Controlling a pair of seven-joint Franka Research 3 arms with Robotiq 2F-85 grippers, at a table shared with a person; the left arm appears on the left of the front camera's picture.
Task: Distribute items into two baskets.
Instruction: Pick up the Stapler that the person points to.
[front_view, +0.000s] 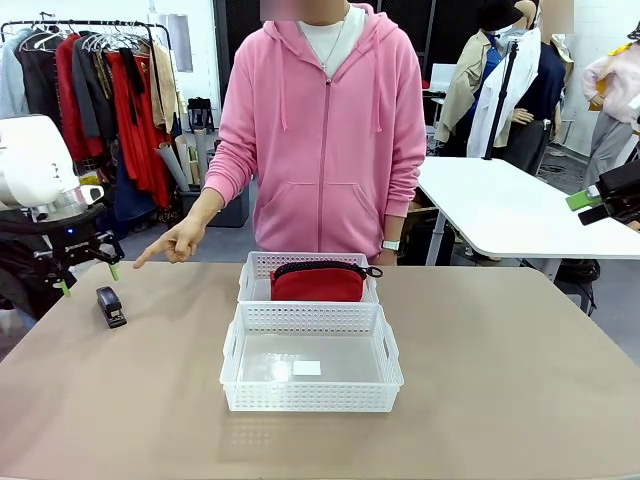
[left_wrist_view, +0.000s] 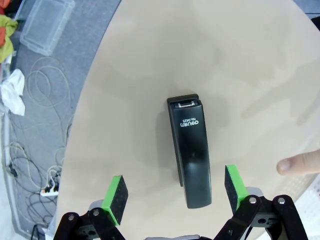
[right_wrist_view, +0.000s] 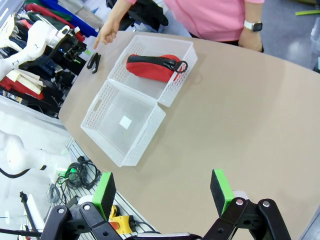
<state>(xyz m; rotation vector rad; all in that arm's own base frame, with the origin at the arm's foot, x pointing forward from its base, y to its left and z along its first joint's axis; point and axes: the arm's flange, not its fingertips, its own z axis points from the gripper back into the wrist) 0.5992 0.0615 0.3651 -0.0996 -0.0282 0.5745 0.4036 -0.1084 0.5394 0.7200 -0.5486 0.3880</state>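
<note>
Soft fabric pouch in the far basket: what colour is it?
The soft fabric pouch is red; clearest in the front view.

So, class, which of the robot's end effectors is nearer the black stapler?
Left. The left end effector hovers open just above the stapler, with its pads flanking one end. The right end effector is open, far off at the opposite side of the table.

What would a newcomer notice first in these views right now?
The red soft fabric pouch with a black zipper stands out, lying in the far white perforated plastic basket; the near white perforated plastic basket right in front of it shows a small white label on its floor. At the table's left, the person's hand points toward the small black stapler, and the open left gripper hangs above it.
</note>
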